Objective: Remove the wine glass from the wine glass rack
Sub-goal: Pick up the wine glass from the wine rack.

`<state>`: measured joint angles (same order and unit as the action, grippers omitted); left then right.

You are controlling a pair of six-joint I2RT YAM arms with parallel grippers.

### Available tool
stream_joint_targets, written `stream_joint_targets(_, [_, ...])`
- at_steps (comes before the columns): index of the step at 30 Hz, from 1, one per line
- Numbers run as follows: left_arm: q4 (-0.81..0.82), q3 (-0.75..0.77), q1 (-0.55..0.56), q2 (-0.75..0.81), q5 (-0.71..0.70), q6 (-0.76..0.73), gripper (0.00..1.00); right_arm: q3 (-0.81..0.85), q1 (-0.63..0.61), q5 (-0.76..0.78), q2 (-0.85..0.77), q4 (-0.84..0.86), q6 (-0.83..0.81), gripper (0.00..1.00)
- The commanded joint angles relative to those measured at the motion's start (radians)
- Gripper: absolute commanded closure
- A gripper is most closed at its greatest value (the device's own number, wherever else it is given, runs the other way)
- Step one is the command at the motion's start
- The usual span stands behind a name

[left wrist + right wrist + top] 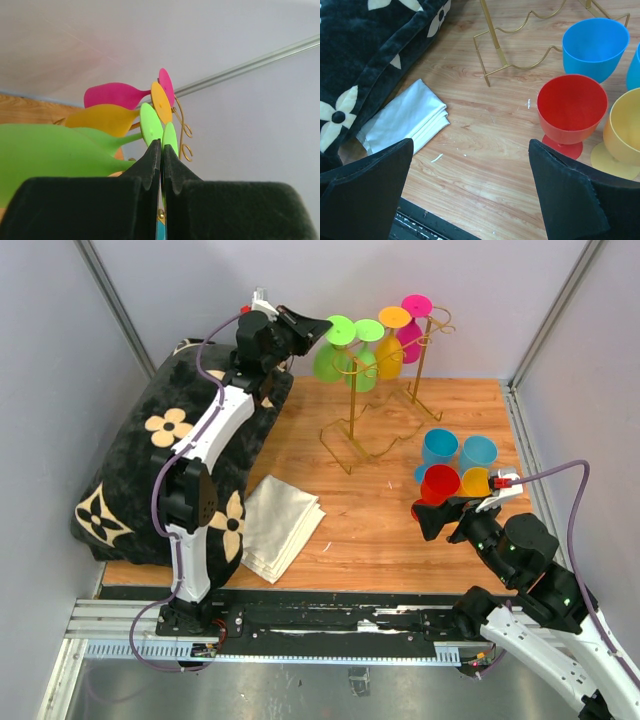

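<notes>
Top external: 4 upright cups beside rack (cloth left)

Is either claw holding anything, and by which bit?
The left gripper pinches the nearest green wine glass by the edge of its round foot. The right gripper is open and empty.

A lab test cell: plain grey panel walls, wooden table, aluminium mounting rail
</notes>
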<state>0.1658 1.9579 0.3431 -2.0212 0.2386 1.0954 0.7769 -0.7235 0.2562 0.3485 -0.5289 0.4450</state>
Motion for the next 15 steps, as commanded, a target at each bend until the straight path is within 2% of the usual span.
stream_joint_targets(1, [0.066, 0.004, -0.016, -0.016, 0.018, 0.018, 0.99, 0.009, 0.011, 0.027, -0.008, -0.007, 0.011, 0.01])
stream_joint_targets(11, [0.082, 0.01, -0.035, -0.048, 0.052, 0.039, 0.99, 0.009, 0.011, 0.035, -0.003, -0.006, 0.014, 0.01])
stream_joint_targets(15, [0.08, 0.002, -0.037, -0.032, 0.032, 0.001, 1.0, 0.011, 0.01, 0.034, -0.001, -0.006, 0.014, 0.02])
